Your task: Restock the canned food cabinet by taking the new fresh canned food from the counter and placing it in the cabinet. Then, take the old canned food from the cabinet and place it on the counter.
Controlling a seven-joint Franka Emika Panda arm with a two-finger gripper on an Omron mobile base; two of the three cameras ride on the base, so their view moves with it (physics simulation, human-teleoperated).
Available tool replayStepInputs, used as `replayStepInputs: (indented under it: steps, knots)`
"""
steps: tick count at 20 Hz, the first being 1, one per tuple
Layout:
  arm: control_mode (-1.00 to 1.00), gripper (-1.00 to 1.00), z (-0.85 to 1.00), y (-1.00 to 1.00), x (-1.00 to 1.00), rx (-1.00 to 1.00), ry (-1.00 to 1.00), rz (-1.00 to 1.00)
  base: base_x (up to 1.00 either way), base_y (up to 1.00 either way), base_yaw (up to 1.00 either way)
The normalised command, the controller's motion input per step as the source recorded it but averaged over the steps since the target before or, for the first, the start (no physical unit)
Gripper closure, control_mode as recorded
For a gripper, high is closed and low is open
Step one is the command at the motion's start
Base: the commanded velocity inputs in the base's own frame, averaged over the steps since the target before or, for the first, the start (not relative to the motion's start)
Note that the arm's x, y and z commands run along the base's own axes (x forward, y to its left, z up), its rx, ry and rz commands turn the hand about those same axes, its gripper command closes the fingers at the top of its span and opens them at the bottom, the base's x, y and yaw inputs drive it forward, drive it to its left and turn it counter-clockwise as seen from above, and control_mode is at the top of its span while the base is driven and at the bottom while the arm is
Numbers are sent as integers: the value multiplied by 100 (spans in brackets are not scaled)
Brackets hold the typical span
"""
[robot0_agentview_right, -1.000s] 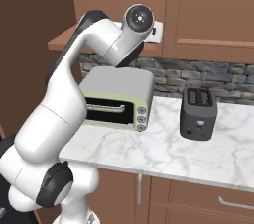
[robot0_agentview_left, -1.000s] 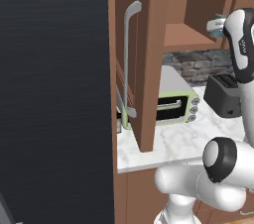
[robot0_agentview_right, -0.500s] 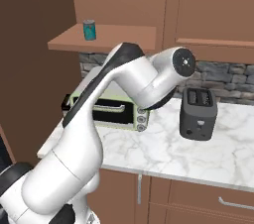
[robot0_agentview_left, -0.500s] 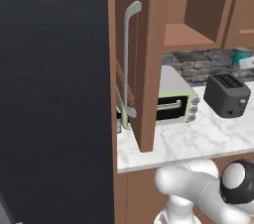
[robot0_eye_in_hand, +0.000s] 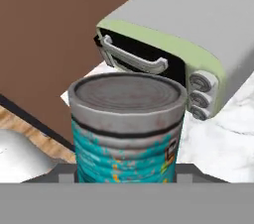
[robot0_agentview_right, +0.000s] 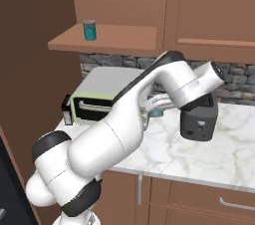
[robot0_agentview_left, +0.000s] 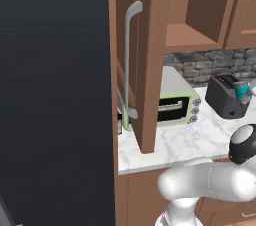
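Note:
My gripper (robot0_agentview_right: 155,111) is shut on a teal can (robot0_eye_in_hand: 127,129) with a worn grey lid. In the hand view the can stands upright between the jaws and hides the fingertips. It hangs low over the white marble counter (robot0_agentview_right: 224,154), in front of the toaster oven. The left base view has the same can (robot0_agentview_left: 241,90) at the far right, beside the black toaster. A second teal can (robot0_agentview_right: 89,30) stands on the shelf of the reddish-brown cabinet (robot0_agentview_right: 119,42). The cabinet door (robot0_agentview_left: 150,70) stands open, with its long grey handle (robot0_agentview_left: 129,55) facing out.
A green and grey toaster oven (robot0_agentview_right: 99,97) sits on the counter under the shelf. A black toaster (robot0_agentview_right: 199,122) stands to its right against the stone backsplash. A dark tall unit (robot0_agentview_left: 55,95) fills the left. Drawer fronts (robot0_agentview_right: 199,199) lie below the counter.
The arm has swung down from the cabinet shelf to just above the counter in front of the toaster oven, carrying the can. The other can stays on the shelf.

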Motion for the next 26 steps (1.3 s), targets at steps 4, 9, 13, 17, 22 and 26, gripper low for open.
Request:
replayStepInputs:
  steps: [4, 9, 13, 17, 22, 26]
  knots:
    - [-100, 100, -100, 0, -60, 18, 5, 18, 0, 0, 0]
    - [-100, 100, -83, 0, -39, 23, -24, 0, 0, 0, 0]
    - [-100, 100, -58, 4, 11, 5, -31, -10, 0, 0, 0]
    - [-100, 100, -2, 22, 42, 0, -3, -4, 0, 0, 0]
    - [-100, 100, -14, 17, 43, 0, 0, 0, 0, 0, 0]
    - [-100, 100, -33, 1, 9, -2, 0, 0, 0, 0, 0]
